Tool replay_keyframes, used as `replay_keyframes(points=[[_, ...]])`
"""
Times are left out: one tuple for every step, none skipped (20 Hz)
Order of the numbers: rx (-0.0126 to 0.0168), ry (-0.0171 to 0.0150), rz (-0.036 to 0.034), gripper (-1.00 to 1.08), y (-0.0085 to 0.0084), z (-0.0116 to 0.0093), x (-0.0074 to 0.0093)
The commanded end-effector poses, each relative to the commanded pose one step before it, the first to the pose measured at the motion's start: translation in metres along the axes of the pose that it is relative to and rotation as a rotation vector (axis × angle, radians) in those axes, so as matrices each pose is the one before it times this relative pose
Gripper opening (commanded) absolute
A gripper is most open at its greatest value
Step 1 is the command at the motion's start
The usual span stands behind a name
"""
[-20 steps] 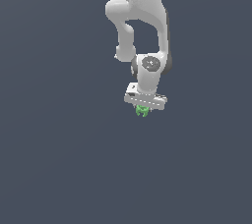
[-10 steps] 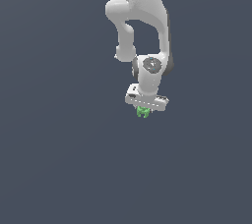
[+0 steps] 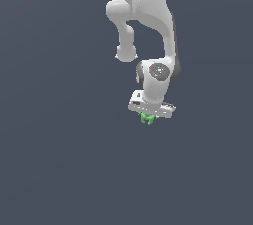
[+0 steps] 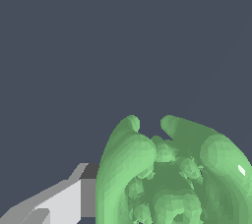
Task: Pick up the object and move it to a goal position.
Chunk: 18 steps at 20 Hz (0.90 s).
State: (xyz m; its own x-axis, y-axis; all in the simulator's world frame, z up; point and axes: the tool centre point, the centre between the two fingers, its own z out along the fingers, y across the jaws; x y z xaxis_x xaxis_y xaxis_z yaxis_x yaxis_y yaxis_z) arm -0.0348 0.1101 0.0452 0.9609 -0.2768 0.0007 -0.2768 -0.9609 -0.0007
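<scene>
The object [image 3: 147, 118] is a tiny bright green knobbly lump with small prongs, tucked right under the white hand of the arm. My gripper [image 3: 147, 116] is shut on it, and the fingers are too short to make out in the exterior view. In the wrist view the object [image 4: 172, 179] fills the lower part of the picture, curved prongs pointing away from the camera. One grey-white finger [image 4: 69, 201] presses against its side. The other finger is out of frame.
The white arm [image 3: 143, 17] comes down from the top of the exterior view. Behind and below it there is only a plain dark grey-blue surface with no other objects or marks showing.
The hand and the green object have shifted slightly down and toward the exterior view's right. The grip on the object is the same.
</scene>
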Motion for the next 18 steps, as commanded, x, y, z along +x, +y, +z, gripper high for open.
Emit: replay_keyframes(points=[[0.00008, 0.00016, -0.00008, -1.0, -0.00962, -0.00128, 0.01172], [-0.00044, -0.00033, 0.00042, -1.0, -0.0039, -0.00019, 0.0052], [0.0, 0.0, 0.0, -1.0, -0.00406, -0.00048, 0.00501], [0.0, 0.0, 0.0, -1.0, -0.00399, -0.00047, 0.00494], [0.0, 0.0, 0.0, -1.0, -0.00393, -0.00046, 0.00487], [0.0, 0.0, 0.0, -1.0, -0.00386, -0.00045, 0.00479], [0.0, 0.0, 0.0, -1.0, -0.00379, -0.00044, 0.00472], [0.0, 0.0, 0.0, -1.0, -0.00373, -0.00043, 0.00464], [0.0, 0.0, 0.0, -1.0, -0.00366, -0.00042, 0.00457], [0.0, 0.0, 0.0, -1.0, -0.0036, -0.00041, 0.00449], [0.0, 0.0, 0.0, -1.0, -0.00353, -0.0004, 0.00441], [0.0, 0.0, 0.0, -1.0, -0.00346, -0.00039, 0.00434], [0.0, 0.0, 0.0, -1.0, -0.00339, -0.00038, 0.00426], [0.0, 0.0, 0.0, -1.0, -0.00332, -0.00037, 0.00418], [0.0, 0.0, 0.0, -1.0, -0.00326, -0.00036, 0.0041], [0.0, 0.0, 0.0, -1.0, -0.00319, -0.00035, 0.00402], [0.0, 0.0, 0.0, -1.0, -0.00309, -0.00034, 0.00391], [-0.00029, -0.00042, 0.00046, -1.0, -0.00261, 0.00004, 0.00383]])
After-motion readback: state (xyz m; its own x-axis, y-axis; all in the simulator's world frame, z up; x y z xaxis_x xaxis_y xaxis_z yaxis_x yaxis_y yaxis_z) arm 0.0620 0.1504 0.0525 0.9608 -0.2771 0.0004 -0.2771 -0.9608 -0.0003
